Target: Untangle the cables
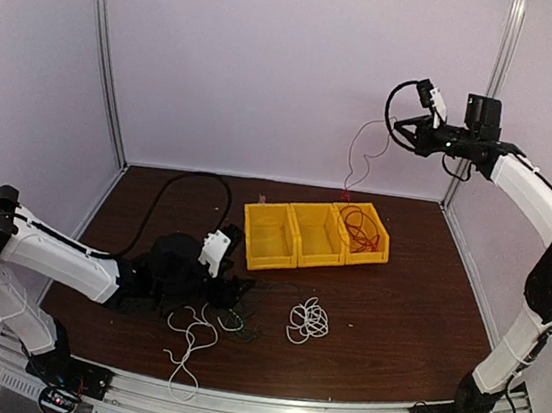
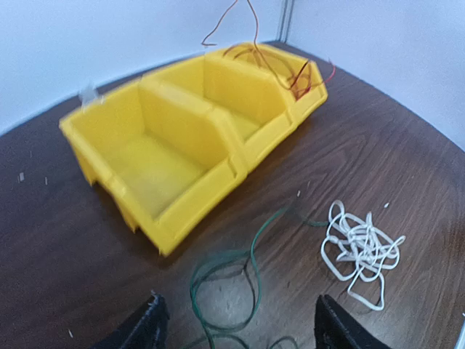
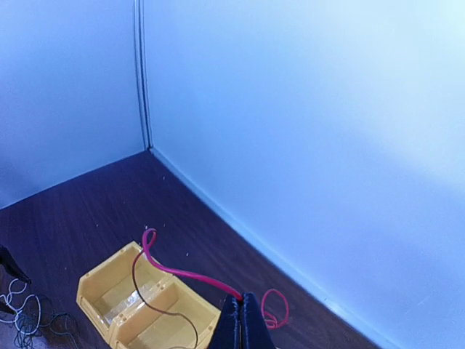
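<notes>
— Brown tabletop (image 1: 418, 284), near its back edge: overhead we see the red cable (image 1: 358, 227) strung from the rightmost yellow bin (image 1: 365, 257) up to the right gripper (image 1: 400, 129).
— Our wrist views add that it's clamped closed on that cable. The left gripper (image 2: 240, 323) is spread, with the green cable (image 2: 254, 247) below its fingers.

The left pincer (image 2: 240, 323) faced green cable loops (image 2: 253, 251) and yellow bins (image 2: 182, 109); a red cable (image 3: 189, 275) hung overhead; the rightward desk (image 2: 378, 145) held a white cable.
</notes>
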You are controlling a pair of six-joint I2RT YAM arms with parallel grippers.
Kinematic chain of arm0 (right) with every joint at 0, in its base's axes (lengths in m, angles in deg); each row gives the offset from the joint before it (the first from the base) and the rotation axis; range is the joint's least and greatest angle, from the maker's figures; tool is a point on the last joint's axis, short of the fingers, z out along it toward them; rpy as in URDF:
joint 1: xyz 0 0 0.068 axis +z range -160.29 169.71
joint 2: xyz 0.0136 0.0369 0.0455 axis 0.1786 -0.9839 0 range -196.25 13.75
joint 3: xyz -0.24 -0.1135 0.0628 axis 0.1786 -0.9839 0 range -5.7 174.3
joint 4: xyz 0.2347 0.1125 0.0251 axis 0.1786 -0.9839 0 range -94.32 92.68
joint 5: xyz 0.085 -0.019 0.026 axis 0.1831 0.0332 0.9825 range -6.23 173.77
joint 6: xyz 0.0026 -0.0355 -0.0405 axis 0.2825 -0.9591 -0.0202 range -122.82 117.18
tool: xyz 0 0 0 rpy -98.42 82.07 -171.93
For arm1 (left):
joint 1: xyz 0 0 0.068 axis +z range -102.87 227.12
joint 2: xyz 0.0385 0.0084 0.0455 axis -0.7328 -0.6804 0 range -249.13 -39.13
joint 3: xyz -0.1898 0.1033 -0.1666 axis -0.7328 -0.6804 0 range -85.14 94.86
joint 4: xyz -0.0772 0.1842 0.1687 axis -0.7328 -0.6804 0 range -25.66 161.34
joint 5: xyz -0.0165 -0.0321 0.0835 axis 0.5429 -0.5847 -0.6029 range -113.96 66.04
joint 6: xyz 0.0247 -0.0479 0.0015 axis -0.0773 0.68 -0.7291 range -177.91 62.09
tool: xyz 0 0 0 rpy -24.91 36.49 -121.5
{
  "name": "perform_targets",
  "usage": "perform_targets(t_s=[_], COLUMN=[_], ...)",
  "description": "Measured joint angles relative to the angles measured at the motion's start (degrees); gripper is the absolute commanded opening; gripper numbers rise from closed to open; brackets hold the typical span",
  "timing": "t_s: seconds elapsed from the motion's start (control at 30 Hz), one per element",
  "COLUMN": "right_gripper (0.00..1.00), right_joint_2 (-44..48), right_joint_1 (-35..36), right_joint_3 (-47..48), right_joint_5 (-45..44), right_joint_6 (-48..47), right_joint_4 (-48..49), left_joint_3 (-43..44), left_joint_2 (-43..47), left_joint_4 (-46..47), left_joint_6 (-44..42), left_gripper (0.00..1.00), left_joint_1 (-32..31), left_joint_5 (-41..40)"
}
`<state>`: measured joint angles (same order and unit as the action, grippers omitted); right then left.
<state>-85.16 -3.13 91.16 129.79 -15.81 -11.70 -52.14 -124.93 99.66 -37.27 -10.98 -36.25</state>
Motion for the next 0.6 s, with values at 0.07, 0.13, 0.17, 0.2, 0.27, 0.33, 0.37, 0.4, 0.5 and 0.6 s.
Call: perform_targets(t_s=[0.07, 0.13, 0.17, 0.2, 0.27, 0.33, 0.37, 0.4, 0.5, 0.6], right_gripper=[0.0, 0.0, 0.0, 0.0, 0.0, 0.0, 0.0, 0.0, 0.0, 0.0], right_joint_2=[3.54, 6.34, 7.63, 8.68, 10.05, 10.43, 10.43, 10.38, 10.45, 11.54], right_joint_1=[0.0, 0.11, 0.17, 0.22, 0.35, 0.5, 0.55, 0.59, 0.63, 0.72], right_joint_3=[2.93, 4.74, 5.46, 5.99, 6.29, 6.29, 6.27, 6.19, 5.66, 3.96], right_joint_5=[0.02, 0.02, 0.02, 0.0, 0.04, 0.02, 0.0, 0.02, 0.17, 0.55], right_joint_6=[0.0, -0.04, -0.07, -0.09, -0.2, -0.26, -0.28, -0.26, -0.24, 0.42], right_joint_4=[-0.11, -0.22, -0.26, -0.39, -0.66, -1.4, -1.97, -2.64, -3.89, -4.07], left_joint_3=[4.0, 10.03, 13.57, 17.64, 25.99, 35.63, 40.28, 43.67, 54.34, 61.26], left_joint_2=[0.42, -0.26, -1.22, -2.84, -7.43, -13.77, -17.09, -19.63, -28.35, -34.82], left_joint_4=[0.2, 0.74, 1.22, 1.99, 3.37, 4.33, 4.55, 4.63, 4.31, 3.41], left_joint_6=[-2.64, -5.92, -7.63, -9.35, -12.72, -15.93, -17.16, -17.94, -19.89, -20.2], left_gripper=[0.83, 0.89, 0.91, 0.92, 0.92, 0.92, 0.92, 0.91, 0.88, 0.87], left_joint_1=[-0.26, -0.37, -0.42, -0.42, -0.42, -0.33, -0.17, -0.04, 0.33, 1.01], left_joint_5=[0.07, 0.5, 0.68, 0.87, 1.31, 2.23, 2.99, 3.72, 5.55, 7.41])
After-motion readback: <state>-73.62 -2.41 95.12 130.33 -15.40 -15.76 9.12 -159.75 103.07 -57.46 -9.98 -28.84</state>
